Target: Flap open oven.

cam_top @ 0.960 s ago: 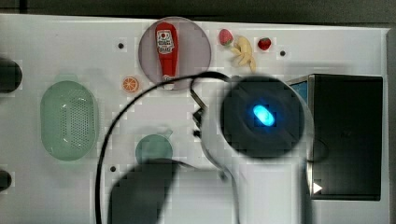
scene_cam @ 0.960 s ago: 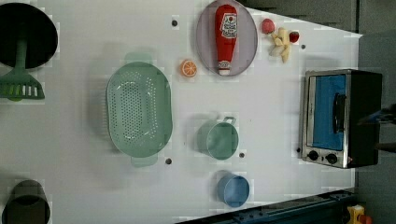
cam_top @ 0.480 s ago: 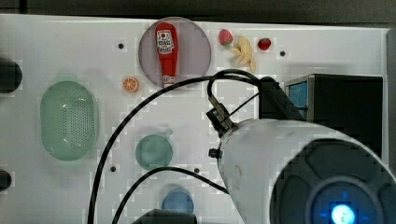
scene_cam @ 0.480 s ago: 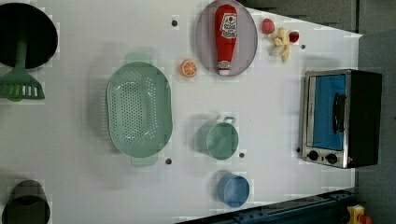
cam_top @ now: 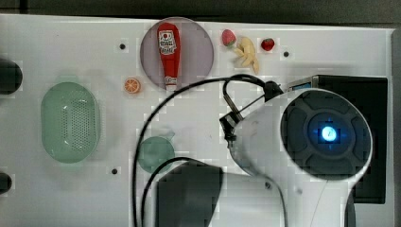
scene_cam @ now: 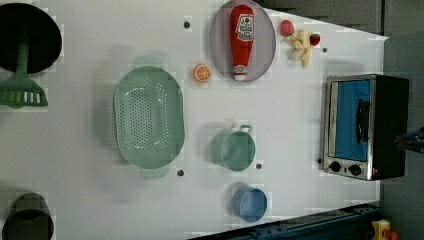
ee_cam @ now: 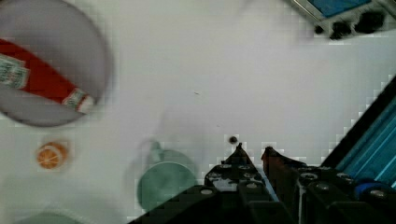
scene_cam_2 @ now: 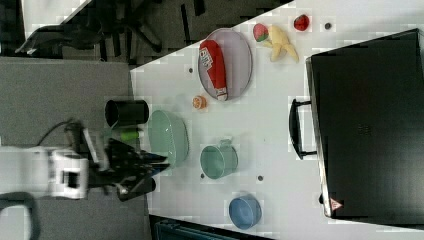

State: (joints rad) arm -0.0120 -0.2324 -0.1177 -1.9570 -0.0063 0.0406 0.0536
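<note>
Sitting at the right edge of the left view, the oven (scene_cam: 365,127) is a boxy black appliance with a silver-framed front, a blue-looking glass door lying flush and closed, a dark handle running along the door, and two small black knobs at the lower end of the front panel. It rests on the white surface (scene_cam: 290,125), well apart from the green cup (scene_cam: 234,149) and blue bowl (scene_cam: 249,203) toward the frame's lower centre. In the right view the oven's black top fills the right side of the frame, its handle standing out from the left face. The gripper (ee_cam: 252,156) appears at the bottom of the wrist view, its two fingertips close together with only a narrow gap and nothing between them, above bare surface; the oven's knobs lie in the upper right corner of that frame. The purple plate (scene_cam: 220,40) with the ketchup bottle (scene_cam: 241,40) lies at the top centre of the left view.
</note>
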